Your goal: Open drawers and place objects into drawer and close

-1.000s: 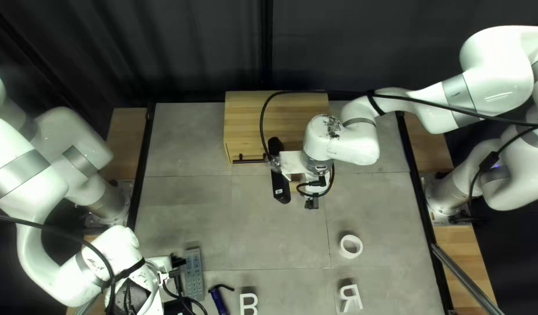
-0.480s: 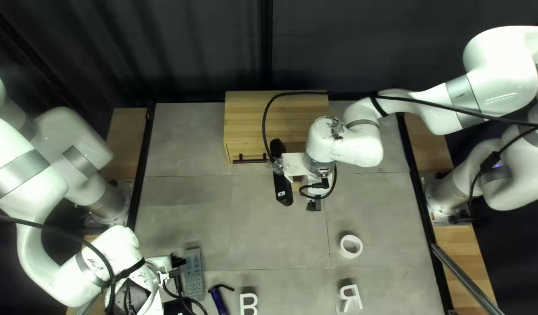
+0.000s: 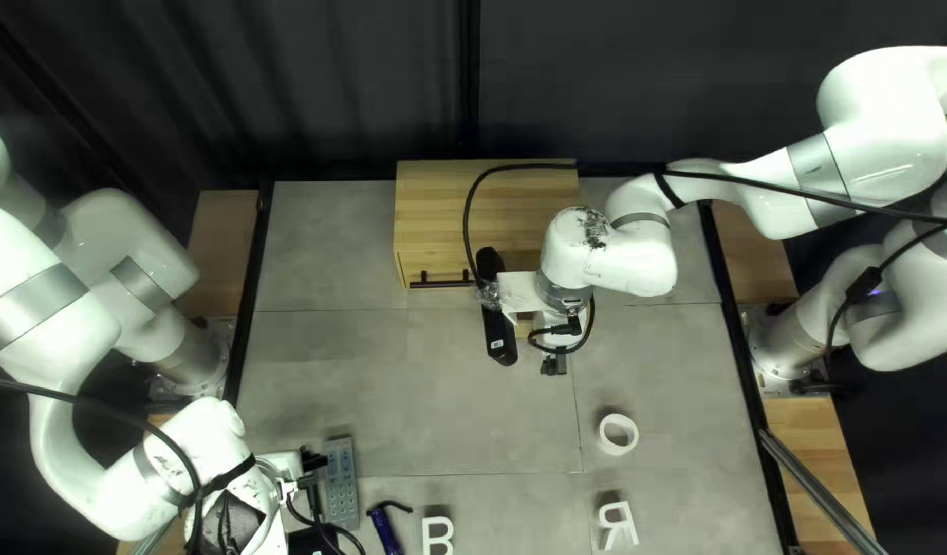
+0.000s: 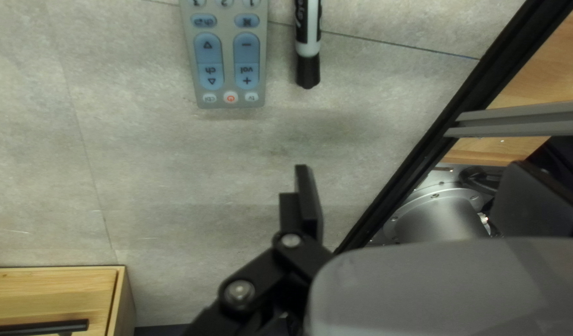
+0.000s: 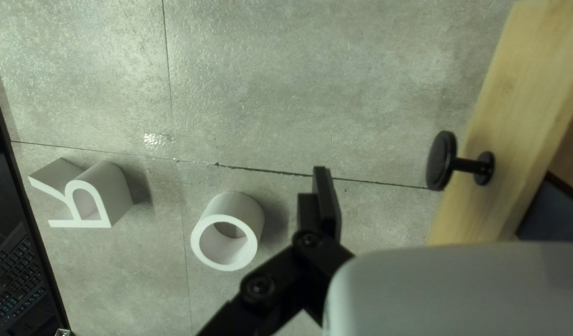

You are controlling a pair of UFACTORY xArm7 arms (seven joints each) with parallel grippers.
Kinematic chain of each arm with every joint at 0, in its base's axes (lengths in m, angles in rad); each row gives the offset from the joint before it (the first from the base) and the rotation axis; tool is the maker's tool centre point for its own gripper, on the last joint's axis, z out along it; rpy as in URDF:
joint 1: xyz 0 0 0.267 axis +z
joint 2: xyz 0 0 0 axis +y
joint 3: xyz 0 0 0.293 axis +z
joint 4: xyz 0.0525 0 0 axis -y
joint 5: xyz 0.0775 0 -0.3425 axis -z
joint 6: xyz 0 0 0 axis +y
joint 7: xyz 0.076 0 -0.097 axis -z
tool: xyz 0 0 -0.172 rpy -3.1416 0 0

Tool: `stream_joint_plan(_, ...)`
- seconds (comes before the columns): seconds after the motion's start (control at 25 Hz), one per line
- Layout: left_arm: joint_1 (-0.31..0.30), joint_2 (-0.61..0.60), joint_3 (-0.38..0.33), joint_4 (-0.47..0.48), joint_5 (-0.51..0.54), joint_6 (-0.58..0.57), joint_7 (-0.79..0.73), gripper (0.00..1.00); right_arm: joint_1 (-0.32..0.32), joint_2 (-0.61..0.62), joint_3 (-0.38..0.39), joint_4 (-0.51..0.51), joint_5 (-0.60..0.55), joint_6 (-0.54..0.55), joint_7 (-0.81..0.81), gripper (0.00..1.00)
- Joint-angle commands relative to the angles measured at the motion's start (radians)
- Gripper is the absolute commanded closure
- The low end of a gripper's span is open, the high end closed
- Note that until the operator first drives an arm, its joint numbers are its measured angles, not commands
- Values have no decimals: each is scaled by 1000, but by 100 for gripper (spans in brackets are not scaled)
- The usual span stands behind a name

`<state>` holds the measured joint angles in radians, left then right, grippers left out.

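"While you watch the drawer (image 5: 510, 81), how far along are you?"

"You seem to have it pulled out from the cabinet (image 3: 422, 206). The bar-handled side looks shut. Filling and closing probably remain: the remote (image 3: 342, 483), marker (image 4: 308, 37), white ring (image 3: 605, 442) and white letters (image 3: 608, 526) lie out on the table (image 3: 473, 411)."

"And your grippers?"

"Your right gripper (image 5: 323, 177) is near the drawer's knob (image 5: 442, 160), apart from it; your left gripper (image 4: 304, 174) is near the remote. You can't tell whether either is open or closed."

"What's changed?"

"Since a second ago, your right wrist has edged rightward in the top left view; your left arm hasn't visibly moved."
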<state>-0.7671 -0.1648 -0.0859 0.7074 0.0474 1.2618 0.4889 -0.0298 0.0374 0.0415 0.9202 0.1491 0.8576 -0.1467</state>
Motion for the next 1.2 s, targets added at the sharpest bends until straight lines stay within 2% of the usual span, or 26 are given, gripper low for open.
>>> stream_joint_plan(0.04,0,0,0,0,0,0,0,0,2,-1,2,0,3,2,0,0)
stream_joint_plan(1.2,0,0,0,0,0,0,0,0,14,-13,13,10,-6,27,21,0)
